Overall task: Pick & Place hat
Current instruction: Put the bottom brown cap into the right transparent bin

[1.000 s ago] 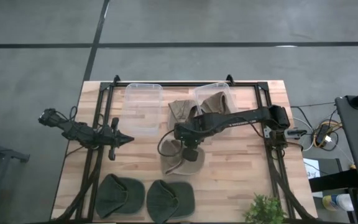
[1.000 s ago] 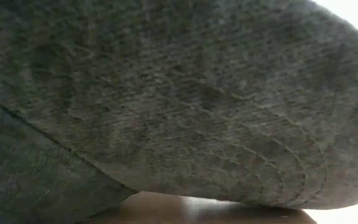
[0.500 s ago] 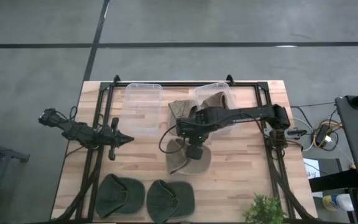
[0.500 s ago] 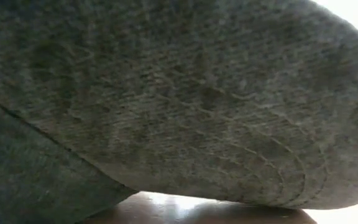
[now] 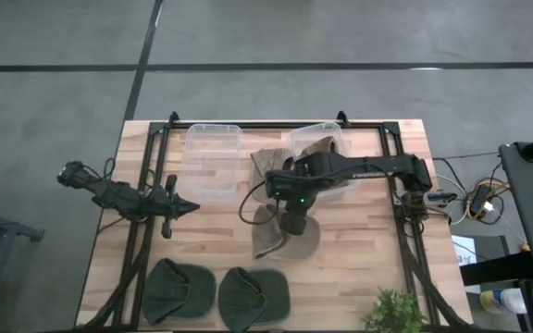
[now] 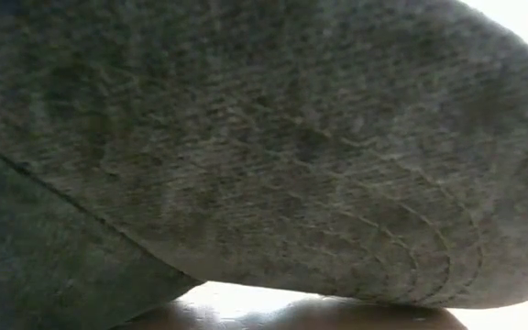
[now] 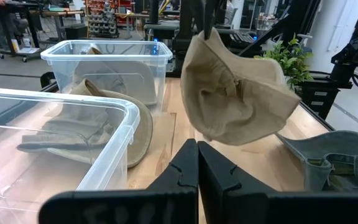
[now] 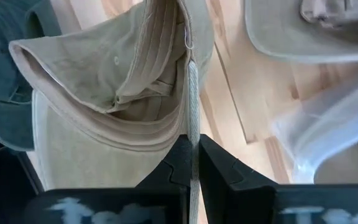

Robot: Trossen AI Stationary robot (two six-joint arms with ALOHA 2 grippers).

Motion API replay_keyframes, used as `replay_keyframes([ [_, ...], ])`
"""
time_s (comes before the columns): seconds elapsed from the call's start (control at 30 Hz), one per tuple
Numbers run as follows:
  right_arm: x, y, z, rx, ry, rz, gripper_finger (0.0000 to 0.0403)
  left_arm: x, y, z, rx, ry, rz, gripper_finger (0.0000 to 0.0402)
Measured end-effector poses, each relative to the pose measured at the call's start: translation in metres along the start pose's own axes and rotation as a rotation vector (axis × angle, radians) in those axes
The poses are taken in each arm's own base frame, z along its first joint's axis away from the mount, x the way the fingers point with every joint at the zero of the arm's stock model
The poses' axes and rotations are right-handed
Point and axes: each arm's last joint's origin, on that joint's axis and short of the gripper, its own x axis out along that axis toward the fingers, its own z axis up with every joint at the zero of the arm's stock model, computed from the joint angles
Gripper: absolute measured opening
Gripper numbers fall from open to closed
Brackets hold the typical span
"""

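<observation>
At the left edge of the table (image 5: pixel 359 268), the left hand (image 5: pixel 191 207) waits, its fingers (image 7: pixel 185 168) pressed together and holding nothing. In front of it, at the near edge, lie two green hats: one (image 5: pixel 179 290) on the left and the other (image 5: pixel 253 296) touching it on the right; this pair covers almost the whole low view.

At the far edge stands the left bin (image 5: pixel 214 162), clear plastic, with no hat visible in it from above. Just to its right a tan hat (image 5: pixel 268 164) lies on the table, between the two bins, one edge against the right bin's wall.

In the middle, the right hand (image 5: pixel 291 225) pinches the beige hat (image 7: pixel 235 93) by its brim, fingers (image 8: pixel 178 163) closed tight on the folded edge. The hat hangs open side toward the left arm, above the wood, clear of the table. Just behind it is the tan hat on the table; the green hats are nearer the front.

Further right stands the right bin (image 5: pixel 320 148), with one more tan hat (image 5: pixel 317 151) inside; the right arm crosses over its near side. A plant (image 5: pixel 393 313) stands at the near right corner.
</observation>
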Motion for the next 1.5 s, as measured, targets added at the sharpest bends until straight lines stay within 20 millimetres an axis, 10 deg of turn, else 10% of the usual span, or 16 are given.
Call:
replay_keyframes([
  [0.63, -0.048, -0.019, -0.012, 0.156, -0.041, -0.052, 0.0008, 0.0, 0.0, 0.0, 0.0, 0.001, 0.0, 0.0],
  [1.2, -0.154, -0.117, -0.029, 0.562, -0.52, -0.304, 0.0011, 0.0, 0.0, 0.0, 0.0, 0.001, 0.0, 0.0],
  [1.5, -0.152, -0.163, -0.036, 0.821, -0.489, -0.315, 0.0012, 0.0, 0.0, 0.0, 0.0, 0.0, 0.0, 0.0],
])
